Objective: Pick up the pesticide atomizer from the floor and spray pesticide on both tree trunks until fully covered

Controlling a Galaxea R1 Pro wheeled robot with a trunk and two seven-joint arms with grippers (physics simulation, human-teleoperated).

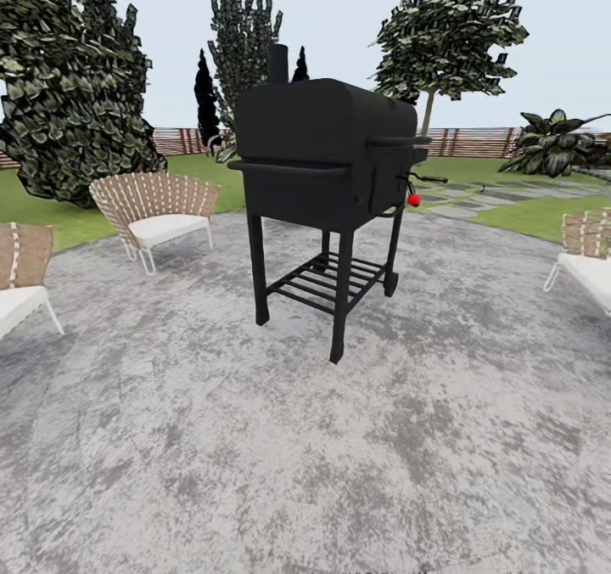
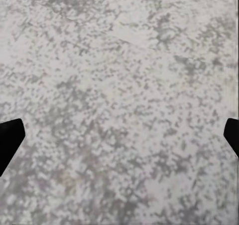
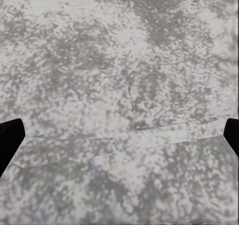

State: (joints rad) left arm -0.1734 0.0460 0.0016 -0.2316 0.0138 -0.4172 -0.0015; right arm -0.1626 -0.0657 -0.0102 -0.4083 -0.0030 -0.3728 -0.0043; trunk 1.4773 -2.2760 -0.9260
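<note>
Head view, working left to right: you have a wicker chair with a white cushion (image 1: 21, 277) cut off by the frame's left edge, then a second wicker chair (image 1: 157, 209) standing at the rim of the grey stone paving (image 1: 255, 472). Behind them rises a dense, dark, leafy mass (image 1: 68, 90), with the lawn (image 1: 51, 209) and the brown slat fence (image 1: 182, 141) beyond. Dead centre stands a black barbecue grill (image 1: 327, 158) on four legs, with a slatted lower shelf, a short chimney on top and a small red knob (image 1: 413, 199) on its right side. Behind its right shoulder you see one tall tree (image 1: 450, 30) with a pale, slightly leaning trunk (image 1: 427, 111) far back on the grass near the fence. Further right sit a broad-leafed plant (image 1: 552, 141), stepping stones across the lawn, and another wicker chair (image 1: 585, 256) at the right edge. Left wrist view: your left gripper (image 2: 119, 140) hangs over bare mottled paving, black fingertips (image 2: 10, 140) far apart, nothing between them. Right wrist view: your right gripper (image 3: 119, 140) is likewise spread wide and empty, over paving crossed by faint seams.
</note>
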